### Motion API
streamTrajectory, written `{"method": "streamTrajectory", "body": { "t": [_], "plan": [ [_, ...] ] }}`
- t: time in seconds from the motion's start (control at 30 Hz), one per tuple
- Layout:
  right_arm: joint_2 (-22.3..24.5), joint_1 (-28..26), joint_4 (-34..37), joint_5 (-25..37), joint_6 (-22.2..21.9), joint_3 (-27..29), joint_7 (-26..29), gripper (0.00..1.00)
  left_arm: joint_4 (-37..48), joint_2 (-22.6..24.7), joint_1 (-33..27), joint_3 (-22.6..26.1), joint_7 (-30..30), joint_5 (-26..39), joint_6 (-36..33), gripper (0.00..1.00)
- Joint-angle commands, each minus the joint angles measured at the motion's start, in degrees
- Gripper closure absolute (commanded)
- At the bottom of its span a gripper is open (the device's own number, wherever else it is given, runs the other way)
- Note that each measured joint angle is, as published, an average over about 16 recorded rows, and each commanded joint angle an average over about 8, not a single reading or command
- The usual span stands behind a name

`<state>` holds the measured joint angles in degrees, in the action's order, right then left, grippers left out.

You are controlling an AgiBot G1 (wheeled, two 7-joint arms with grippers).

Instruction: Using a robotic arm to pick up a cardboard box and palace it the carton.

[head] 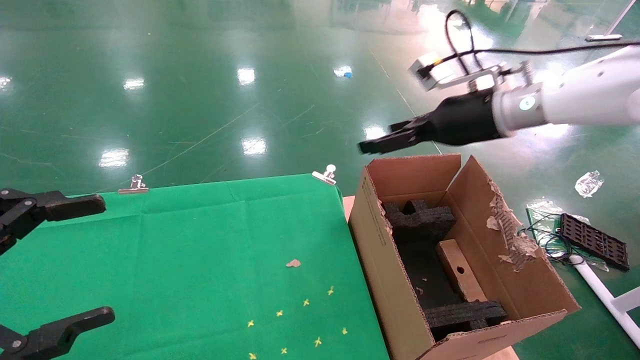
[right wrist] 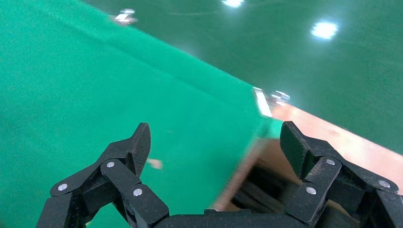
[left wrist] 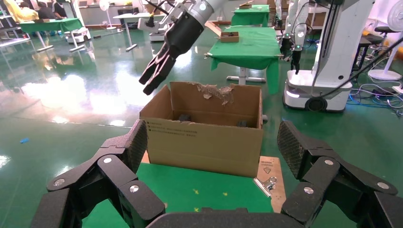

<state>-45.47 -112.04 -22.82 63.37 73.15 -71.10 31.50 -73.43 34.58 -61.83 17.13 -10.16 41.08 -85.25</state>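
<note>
Above the far end of the carton [head: 465,260], the right pincer [head: 380,142] hangs in the air, released and empty, its black fingers spread apart in its own wrist view. It belongs to the robotic arm [head: 585,97], which reaches in from the right. The cardboard box [head: 460,276] already lies inside the carton, below and nearer than the pincer, well apart from it. Its long axis runs far to near, between two black foam blocks [head: 420,217]. The right arm is much the closer one. The box is slim, brown and slab-shaped, with a round hole in its upper face. The left pincer [head: 55,265] rests released over the left edge of the green desk [head: 200,260].
</note>
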Motion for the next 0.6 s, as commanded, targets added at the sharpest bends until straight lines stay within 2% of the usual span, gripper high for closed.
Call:
{"method": "streamTrajectory", "body": {
  "t": [0.03, 0.6],
  "plan": [
    [0.45, 2.18, -2.19, -0.93, 0.54, 2.38, -0.9, 0.0, 0.0, 0.0, 0.0, 0.01, 0.0, 0.0, 0.0, 0.0],
    [4.49, 21.66, -21.78, -9.23, 5.38, 23.64, -8.91, 0.0, 0.0, -0.02, -0.02, 0.06, 0.03, -0.04, 0.02, 0.0]
  ]
}}
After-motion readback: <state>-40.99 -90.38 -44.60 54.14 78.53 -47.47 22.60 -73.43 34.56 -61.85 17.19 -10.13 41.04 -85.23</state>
